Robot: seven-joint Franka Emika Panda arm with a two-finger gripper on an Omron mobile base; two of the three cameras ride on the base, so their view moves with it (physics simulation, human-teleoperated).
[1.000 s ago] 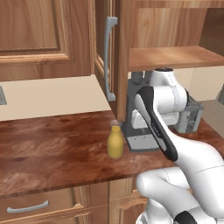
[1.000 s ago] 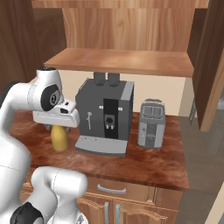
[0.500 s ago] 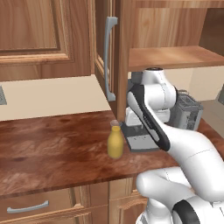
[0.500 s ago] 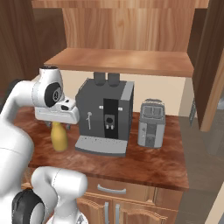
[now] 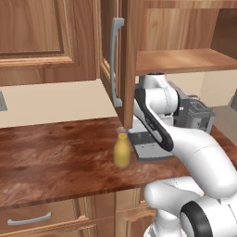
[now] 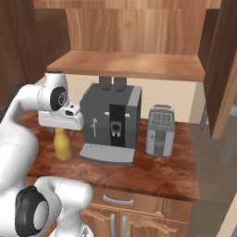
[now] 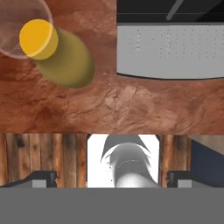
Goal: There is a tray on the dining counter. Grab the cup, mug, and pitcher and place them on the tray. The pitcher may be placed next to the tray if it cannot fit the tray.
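Observation:
The mustard-yellow pitcher [image 5: 121, 151] stands upright on a marbled stone counter, just left of the grey coffee machine [image 6: 111, 122]. It also shows beside the machine's drip tray, low under my hand [image 6: 62, 146]. From above, its mouth and rounded body [image 7: 61, 57] lie at the upper left. My gripper [image 7: 111, 178] hangs over the counter, above and to the right of the pitcher, open wide with nothing between its fingertips [image 7: 43, 177]. The tray, cup, mug and dining counter are out of view.
The coffee machine's drip tray [image 7: 170, 48] lies right beside the pitcher. A grey toaster [image 6: 159, 129] stands to the machine's right. A wooden shelf [image 6: 125, 65] hangs low over the machine. A cabinet door with a long grey handle [image 5: 115, 60] stands behind the pitcher.
My arm's upper part has swung a little left, toward the pitcher. The gripper stays open. The pitcher has not moved.

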